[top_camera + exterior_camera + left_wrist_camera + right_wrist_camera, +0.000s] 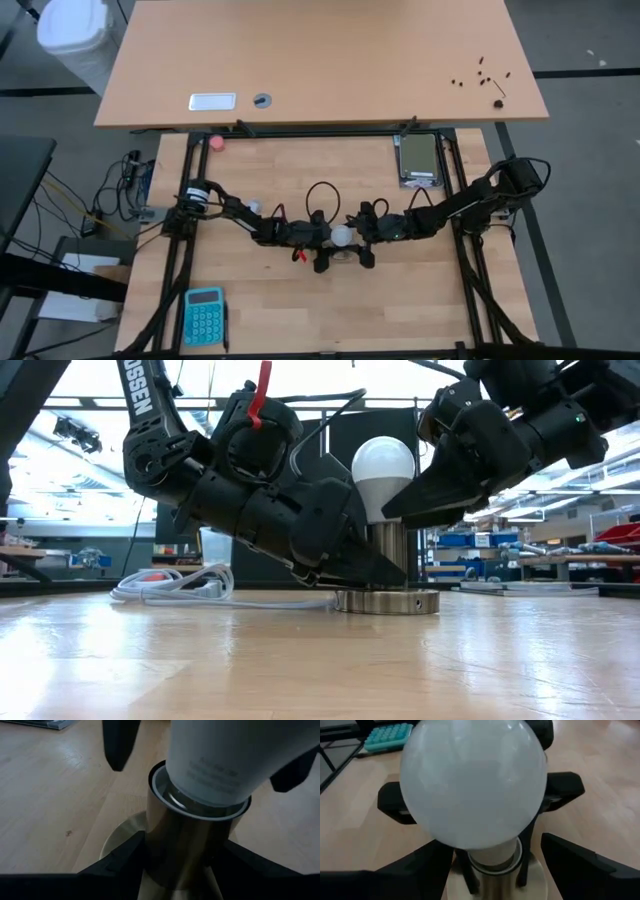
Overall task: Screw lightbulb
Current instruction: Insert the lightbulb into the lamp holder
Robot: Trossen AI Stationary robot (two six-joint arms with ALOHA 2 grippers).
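The white frosted lightbulb (383, 468) stands upright with its base in the brass socket (386, 558), whose round disc (388, 601) rests on the wooden table. My left gripper (187, 865) comes in from the table's left and is shut on the socket's tube below the bulb. My right gripper (502, 865) reaches in from the right, open. Its two fingers (420, 870) flank the bulb's neck (492, 855) with a gap on each side. In the high view the bulb (342, 237) sits between both grippers. My left gripper pinches the socket's upright brass tube (167, 845) between its two fingers (120, 862), just above the round base disc. The fingers slant down from the table's left and lie across the tube. The socket stands upright, its disc flat on the table.
A white cord (175, 585) lies coiled on the table left of the socket. A teal calculator (203, 315) sits at the near left, a pink ball (217, 141) at the far left, a grey box (418, 160) at the far right. A second table (320, 60) stands beyond.
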